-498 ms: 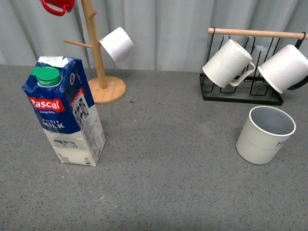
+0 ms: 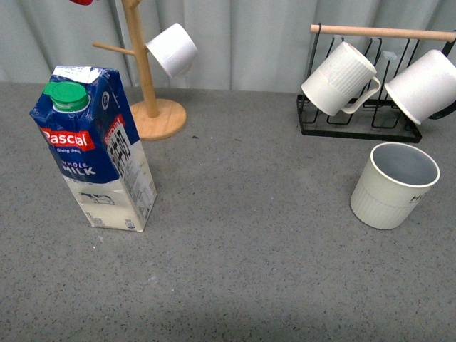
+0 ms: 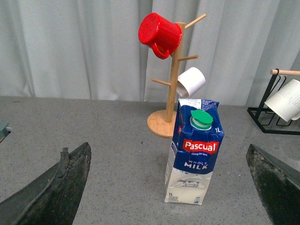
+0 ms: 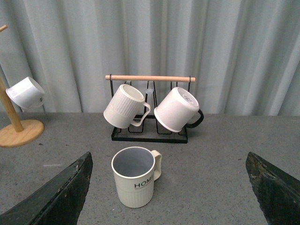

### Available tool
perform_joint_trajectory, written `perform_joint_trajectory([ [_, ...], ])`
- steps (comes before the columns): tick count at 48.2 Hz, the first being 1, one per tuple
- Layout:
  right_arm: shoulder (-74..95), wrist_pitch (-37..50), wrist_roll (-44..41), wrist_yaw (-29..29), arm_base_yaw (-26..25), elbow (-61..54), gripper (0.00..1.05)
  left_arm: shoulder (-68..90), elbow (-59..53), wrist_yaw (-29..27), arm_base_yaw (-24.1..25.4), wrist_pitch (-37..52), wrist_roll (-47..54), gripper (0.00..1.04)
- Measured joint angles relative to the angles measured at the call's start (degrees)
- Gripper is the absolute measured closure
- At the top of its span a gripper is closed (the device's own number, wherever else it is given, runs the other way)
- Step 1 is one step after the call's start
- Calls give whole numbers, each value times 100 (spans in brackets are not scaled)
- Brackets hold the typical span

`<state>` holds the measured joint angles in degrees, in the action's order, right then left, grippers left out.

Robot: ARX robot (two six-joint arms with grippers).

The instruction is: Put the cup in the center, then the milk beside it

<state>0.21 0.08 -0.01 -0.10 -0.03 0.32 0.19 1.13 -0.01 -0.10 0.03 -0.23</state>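
We take the cup (image 2: pixel 394 187) first, and what matters is where it lies from our hands. It stands upright, mouth up, near the right edge of the desk (image 2: pixel 242 235), just in front of the black wire rack (image 2: pixel 356 128). The desk's middle is bare. In the right wrist view the cup sits ahead of the right gripper (image 4: pixel 168 159), left of the middle between its two fingers, which are spread wide with nothing in them. So the right arm is plainly the nearer one, and we judge a reach forward, down and a little left should bring the fingers to either side of the cup. Its handle shows only from that wrist; the front view hides it.

The milk (image 2: pixel 96 153) stands upright near the left edge, in front of the wooden mug tree (image 2: pixel 146 107). It faces the left gripper (image 3: pixel 167 152), also spread wide and empty. It can wait its turn.
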Motion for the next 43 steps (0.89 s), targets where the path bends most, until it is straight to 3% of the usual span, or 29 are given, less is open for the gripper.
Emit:
perform_joint_trajectory([
  [43,0,0,0,0,0,0,9,0,0,0,0,0,-2,6],
])
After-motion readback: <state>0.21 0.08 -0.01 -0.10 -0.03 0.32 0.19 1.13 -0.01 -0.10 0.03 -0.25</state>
